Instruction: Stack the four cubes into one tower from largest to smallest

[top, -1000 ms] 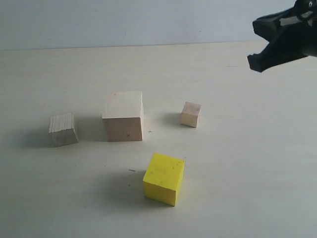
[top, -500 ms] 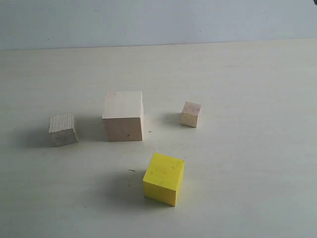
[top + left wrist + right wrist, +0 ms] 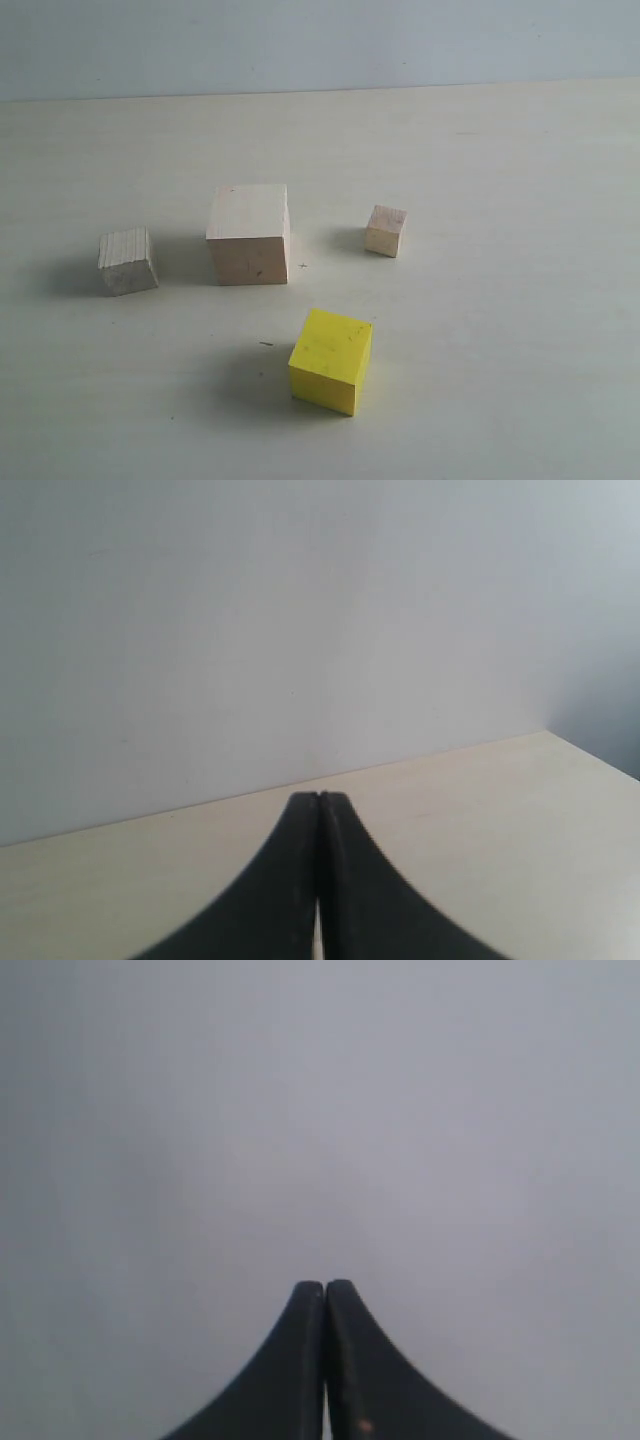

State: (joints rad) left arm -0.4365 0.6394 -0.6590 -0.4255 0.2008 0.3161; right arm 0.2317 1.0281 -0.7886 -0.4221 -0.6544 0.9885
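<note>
Four cubes rest apart on the pale table in the exterior view. The large pale wood cube (image 3: 248,234) is in the middle. To its left lies the medium pale wood cube (image 3: 128,261), to its right the small pale wood cube (image 3: 385,231). Nearest the front sits the yellow cube (image 3: 331,360). No cube is stacked on another. Neither arm appears in the exterior view. My left gripper (image 3: 319,798) is shut with nothing between its fingers, facing a wall and bare table. My right gripper (image 3: 324,1286) is shut too, empty, facing a blank grey wall.
The pale table (image 3: 520,330) runs back to a grey wall (image 3: 320,45). In the left wrist view a table edge meets the wall (image 3: 200,630) and a wall corner shows.
One second ago the right gripper hung at the top right of the exterior view; it has since left that view. The cubes have not moved.
</note>
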